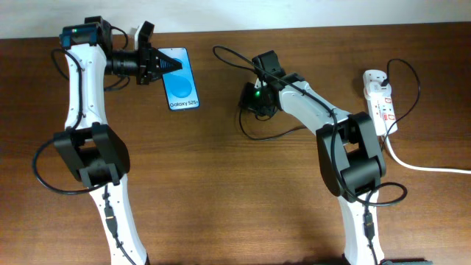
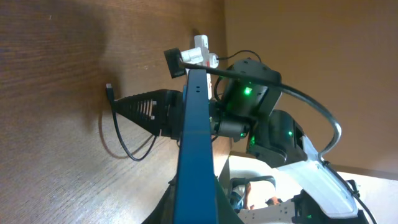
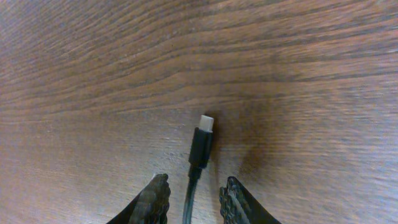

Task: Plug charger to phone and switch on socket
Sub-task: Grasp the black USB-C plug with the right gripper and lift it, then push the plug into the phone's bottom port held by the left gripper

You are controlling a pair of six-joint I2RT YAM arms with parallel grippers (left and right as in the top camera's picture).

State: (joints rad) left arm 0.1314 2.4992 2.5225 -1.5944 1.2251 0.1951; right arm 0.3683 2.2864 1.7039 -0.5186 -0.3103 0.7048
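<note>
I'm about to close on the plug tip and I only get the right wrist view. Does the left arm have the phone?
Observer: Yes. The left gripper has its jaws shut on the phone, near the phone's far end.
Operator: Which end is free for the charger plug?
Observer: The end by the text "Galaxy S25+". It points at the near edge of the table.
</note>
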